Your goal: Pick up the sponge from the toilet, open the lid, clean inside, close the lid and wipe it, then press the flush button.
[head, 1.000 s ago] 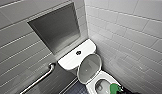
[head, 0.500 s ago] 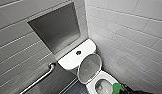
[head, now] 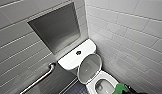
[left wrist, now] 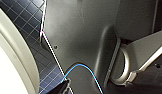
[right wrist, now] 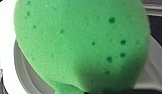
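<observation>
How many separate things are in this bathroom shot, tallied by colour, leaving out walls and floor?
White: 1, the toilet
Green: 1, the sponge
Dark: 1, the flush button
Grey: 2, the grab bar and the wall niche
Total: 5

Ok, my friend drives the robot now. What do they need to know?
Right gripper holds the sponge at the bowl rim.
Left gripper sits low beside the toilet; open or shut, unclear.
Lid is up, leaning toward the tank.
Done: sponge picked, lid opened.
Left: clean inside, close and wipe the lid, press the flush button.
</observation>
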